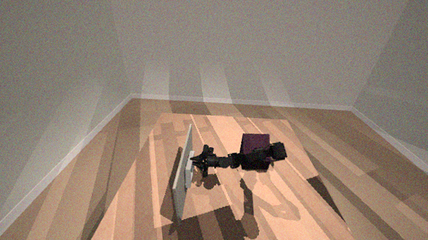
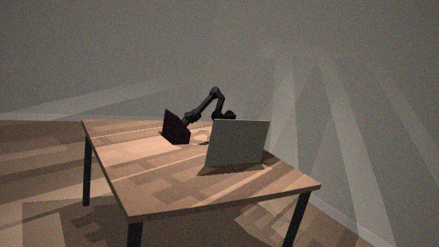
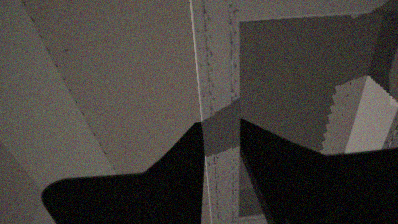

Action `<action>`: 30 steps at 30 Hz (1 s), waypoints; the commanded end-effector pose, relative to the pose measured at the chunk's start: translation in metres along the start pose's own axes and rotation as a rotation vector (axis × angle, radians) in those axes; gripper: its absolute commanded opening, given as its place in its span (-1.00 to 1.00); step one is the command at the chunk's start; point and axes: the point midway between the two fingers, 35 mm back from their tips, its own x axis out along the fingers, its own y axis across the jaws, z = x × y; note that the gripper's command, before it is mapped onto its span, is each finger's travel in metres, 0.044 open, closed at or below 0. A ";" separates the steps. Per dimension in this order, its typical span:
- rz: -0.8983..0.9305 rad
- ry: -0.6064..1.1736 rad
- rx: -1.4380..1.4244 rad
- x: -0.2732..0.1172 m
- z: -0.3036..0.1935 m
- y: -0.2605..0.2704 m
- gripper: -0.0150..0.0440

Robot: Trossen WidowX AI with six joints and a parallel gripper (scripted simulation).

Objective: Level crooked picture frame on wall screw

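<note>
The picture frame [image 1: 189,172] [image 3: 217,60] hangs on the near face of the upright grey wall panel [image 1: 180,196] [image 2: 238,144], which shows only its back in the exterior view. The frame has a pale border around a darker picture. My gripper [image 1: 193,161] [image 3: 218,127] is shut on one side bar of the frame, with one black finger on each side of the bar in the wrist view. In that view the bar runs nearly upright, leaning slightly. The screw and notched strip are hidden. I cannot tell exactly how level the frame is.
The panel stands on a wooden table [image 2: 148,191]. The black arm [image 1: 223,162] [image 2: 205,103] reaches to the panel from its base, beside a dark purple block [image 1: 256,141] [image 2: 172,129]. Shadows and light stripes cross the table, floor and room walls.
</note>
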 end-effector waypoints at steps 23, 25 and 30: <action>0.008 -0.001 -0.003 0.000 0.000 0.010 -0.49; 0.008 -0.001 -0.003 0.000 0.000 0.010 -0.49; 0.008 -0.001 -0.003 0.000 0.000 0.010 -0.49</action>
